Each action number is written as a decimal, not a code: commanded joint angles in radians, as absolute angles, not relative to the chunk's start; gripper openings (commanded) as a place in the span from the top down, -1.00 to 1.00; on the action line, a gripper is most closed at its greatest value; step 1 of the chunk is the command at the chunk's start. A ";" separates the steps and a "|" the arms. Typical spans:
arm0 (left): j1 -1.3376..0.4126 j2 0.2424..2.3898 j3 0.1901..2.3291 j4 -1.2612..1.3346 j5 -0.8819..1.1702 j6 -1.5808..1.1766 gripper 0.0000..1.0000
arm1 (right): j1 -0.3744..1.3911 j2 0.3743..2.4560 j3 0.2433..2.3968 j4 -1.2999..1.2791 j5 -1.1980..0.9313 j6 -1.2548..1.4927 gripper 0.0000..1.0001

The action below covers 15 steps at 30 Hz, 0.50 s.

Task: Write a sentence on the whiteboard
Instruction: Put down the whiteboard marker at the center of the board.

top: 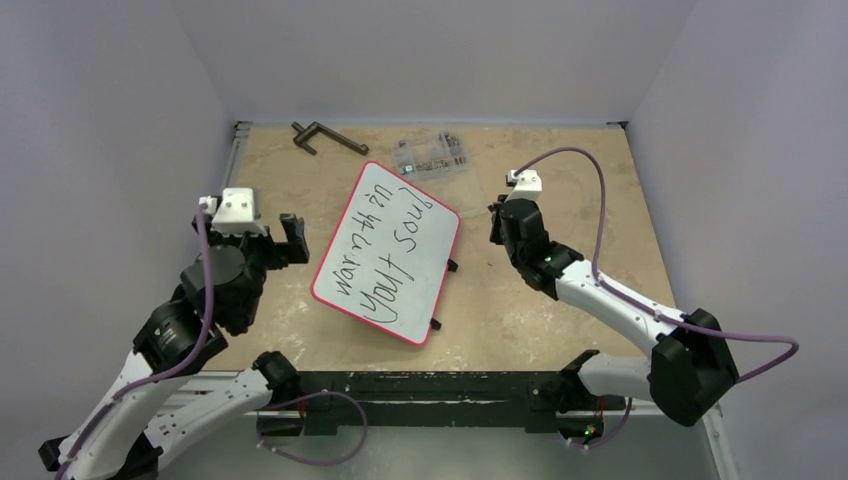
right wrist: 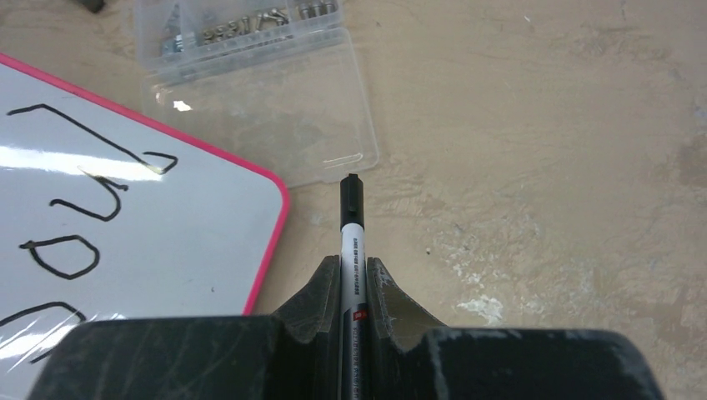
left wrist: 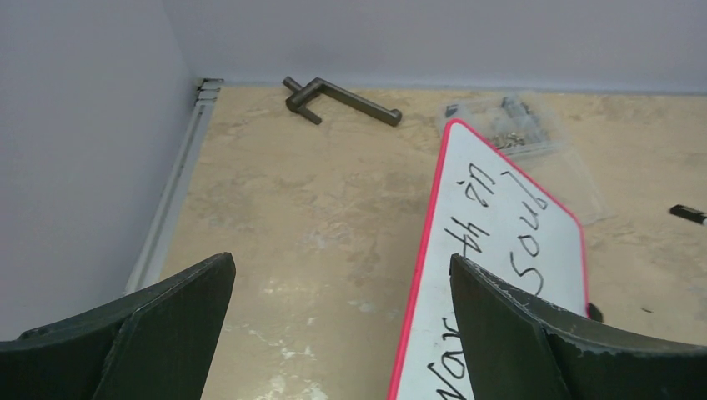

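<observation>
Your right claw point(right wrist: 353, 271) is clamped on a white marker point(right wrist: 351, 221) with a black end. The barrel runs straight out between the two fingers and points toward the far edge of the bench point(top: 570, 190). It sits just off the far right corner of the whiteboard point(top: 420, 290), over bare bench, with the tip near the closest corner of a clear plastic box point(right wrist: 258, 92) (whether the tip touches the surface, you cannot tell from these views). Your left claw point(left wrist: 340, 268) stands wide apart with nothing between its fingers, at the left side of the bench just beside the board's left long edge. In the left wrist view one finger overlaps the red rim, but it is not touching the board.

The whiteboard lies near the middle of the bench, a little left of centre, turned on a diagonal. One short edge reaches toward the far edge, close beside the plastic box, and the other points at the near edge. Small black feet point(top: 452, 266) show along its right long edge. The sentence point(top: 385, 250) runs in two black handwritten lines along the board's length.

For room, you have a broad bare stretch from the board's right long edge to the right edge of the bench, and a narrower bare strip on the left. A dark metal handle point(top: 325, 137) lies by the far left corner, well apart from both claws.
</observation>
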<state>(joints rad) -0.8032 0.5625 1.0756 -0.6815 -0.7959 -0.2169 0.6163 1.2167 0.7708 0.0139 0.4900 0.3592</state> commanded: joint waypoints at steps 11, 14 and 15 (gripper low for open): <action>-0.387 0.727 0.970 -0.658 -0.353 -0.230 -1.00 | 0.485 1.361 0.757 -0.012 0.535 0.471 1.00; -0.353 0.715 0.956 -0.643 -0.322 -0.235 -1.00 | 0.465 1.402 0.753 -0.006 0.534 0.492 1.00; -0.348 0.710 0.952 -0.641 -0.320 -0.234 -1.00 | 0.459 1.415 0.755 0.007 0.532 0.498 1.00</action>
